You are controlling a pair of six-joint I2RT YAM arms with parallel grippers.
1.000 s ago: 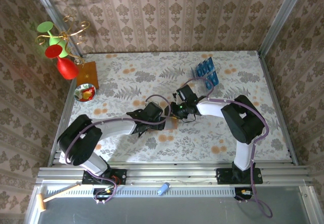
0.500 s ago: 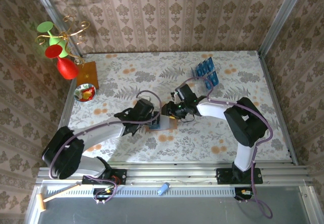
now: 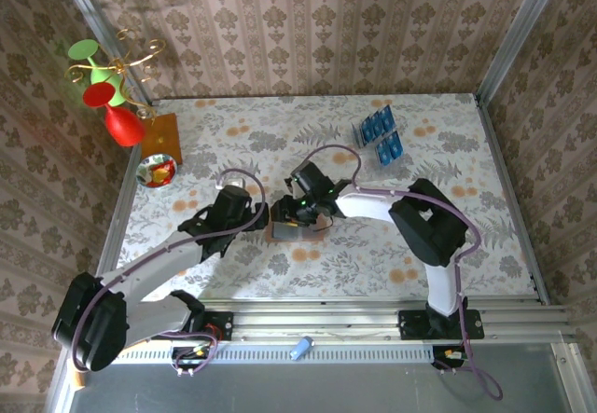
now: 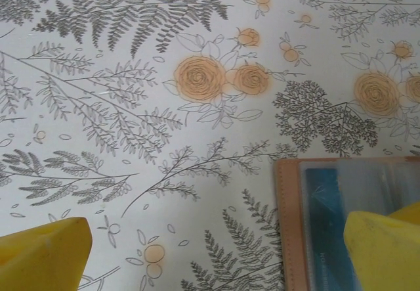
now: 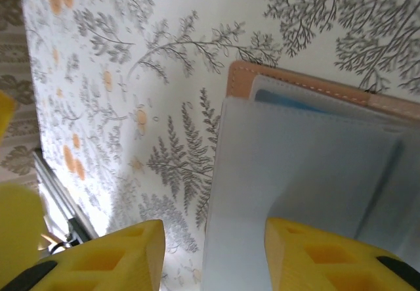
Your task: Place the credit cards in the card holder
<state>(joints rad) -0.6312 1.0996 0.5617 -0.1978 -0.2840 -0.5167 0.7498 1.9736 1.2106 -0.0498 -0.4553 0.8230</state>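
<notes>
Hanging over the card holder (image 3: 294, 234), the right gripper (image 5: 215, 261) partly hides it.

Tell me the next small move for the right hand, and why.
Probably lift the right hand straight up off the card holder. Its jaws stand apart with nothing pinched, and a blue card already sits in a slot, while more credit cards wait farther back on the right.
</notes>
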